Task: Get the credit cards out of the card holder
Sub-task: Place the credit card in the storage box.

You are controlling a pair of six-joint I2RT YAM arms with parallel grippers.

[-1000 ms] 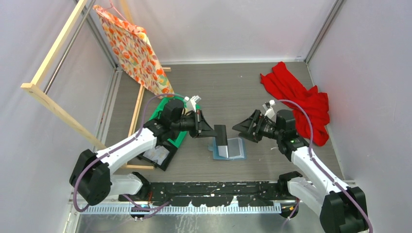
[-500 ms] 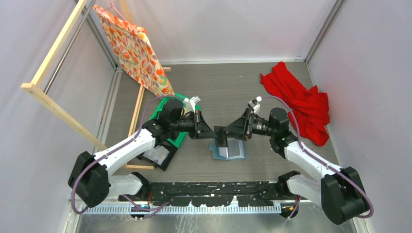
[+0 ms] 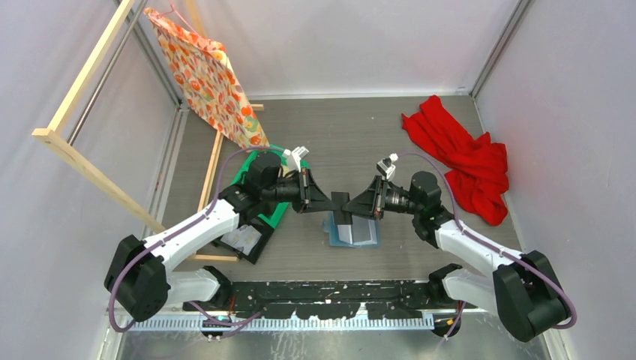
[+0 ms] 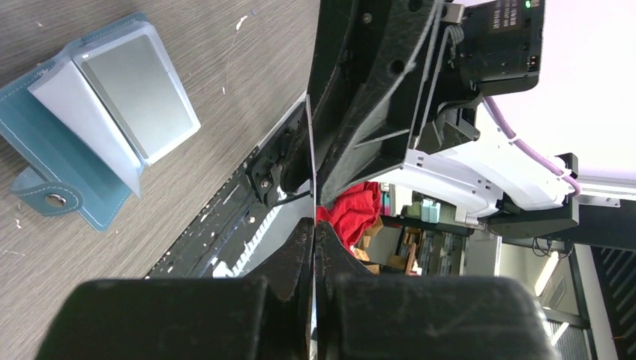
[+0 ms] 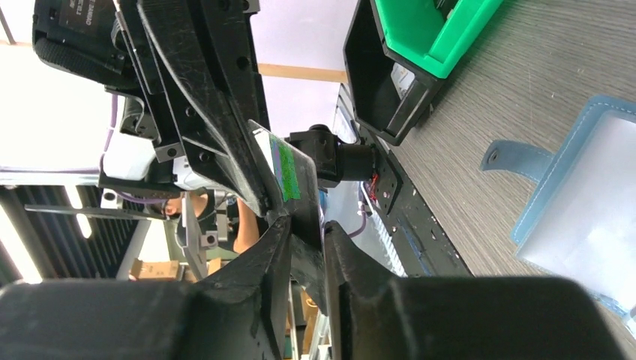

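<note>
One card holder (image 4: 90, 204), one dark card (image 3: 340, 201)

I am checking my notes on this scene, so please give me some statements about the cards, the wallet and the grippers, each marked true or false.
1. The left gripper is shut on a dark card above the table. True.
2. The card holder lies closed. False: it lies open, with pale cards showing.
3. The red cloth lies at the table's left side. False: it lies at the far right.
4. The right gripper is close to the dark card, jaws apart. True.
5. The card holder sits in the green bin. False: it lies on the table, right of the bin.
</note>
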